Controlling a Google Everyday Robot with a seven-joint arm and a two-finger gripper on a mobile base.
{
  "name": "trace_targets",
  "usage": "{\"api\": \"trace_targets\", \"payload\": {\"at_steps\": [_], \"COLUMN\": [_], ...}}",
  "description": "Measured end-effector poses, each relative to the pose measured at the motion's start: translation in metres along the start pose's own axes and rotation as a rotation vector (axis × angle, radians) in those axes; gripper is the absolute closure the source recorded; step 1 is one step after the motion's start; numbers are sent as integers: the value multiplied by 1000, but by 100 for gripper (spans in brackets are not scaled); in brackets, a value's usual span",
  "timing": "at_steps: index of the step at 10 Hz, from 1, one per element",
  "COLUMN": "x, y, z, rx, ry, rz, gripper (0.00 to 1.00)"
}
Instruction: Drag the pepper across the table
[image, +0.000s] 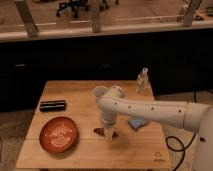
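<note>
Pepper (99, 131) lies flat on table (80, 95), at 3 o'clock from plate (59, 134). Gripper (110, 133) points down just beside it at 3 o'clock, jaws wide, nothing held. Likely light, smooth, prone to roll; pin it mid-length to drag.

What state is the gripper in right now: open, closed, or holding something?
Gripper: jaws open, holding nothing, pointing down low over the table, right beside the pepper.

wall: dark panel (75, 55) | above: glazed partition (140, 11), metal posts (27, 17) | beyond: office chair (75, 6) | floor (12, 125): brownish
</note>
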Motion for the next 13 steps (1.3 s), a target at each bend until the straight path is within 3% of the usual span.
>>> {"api": "trace_targets", "payload": {"at_steps": [13], "x": [10], "y": [-4], "z": [10], "rx": [45], "ry": [-32], "rz": [71], "gripper": [22]}}
